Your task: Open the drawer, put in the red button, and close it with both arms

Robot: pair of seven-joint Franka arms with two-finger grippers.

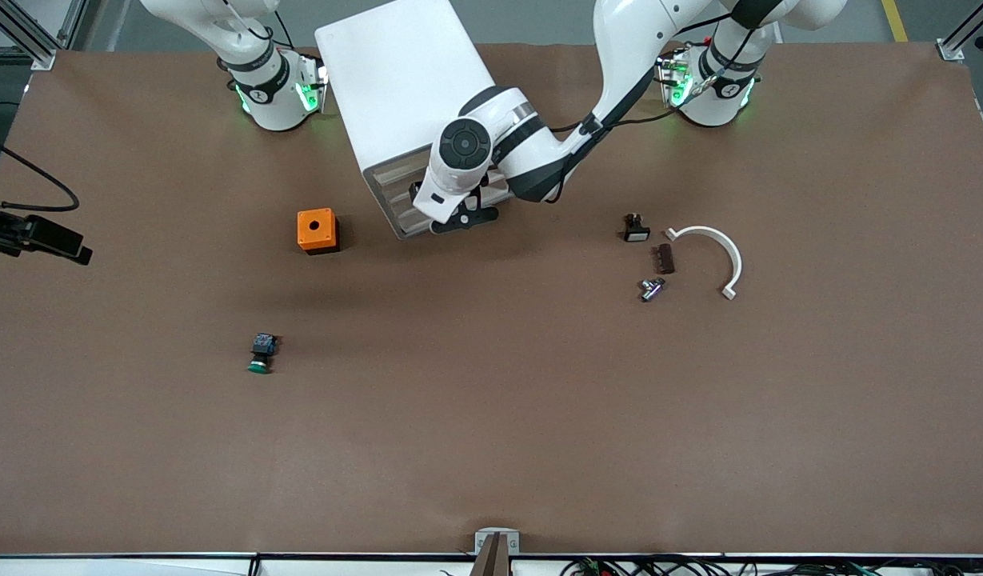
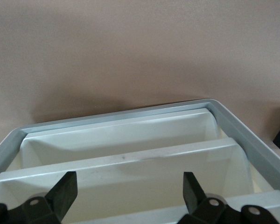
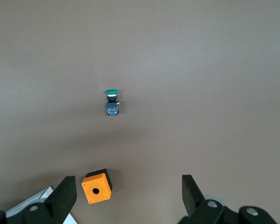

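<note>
Left hand (image 2: 129,183), spread, is at the cabinet (image 1: 395,80) front by the drawer (image 1: 397,170); slide axis runs 3–9 o'clock. Right hand (image 3: 129,186), also spread, waits over the table near the orange box (image 3: 96,186). Red button isn't visible.

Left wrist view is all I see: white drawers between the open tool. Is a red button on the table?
Observer: None shows; only a green-capped button lies there, nearer to the front camera than an orange box.
Operator: Where is the right tool?
Observer: The right tool hangs open over the table, looking at that box.
Operator: And my cabinet?
Observer: The left tool is at the drawers of the cabinet, which stands between the arms' bases.
</note>
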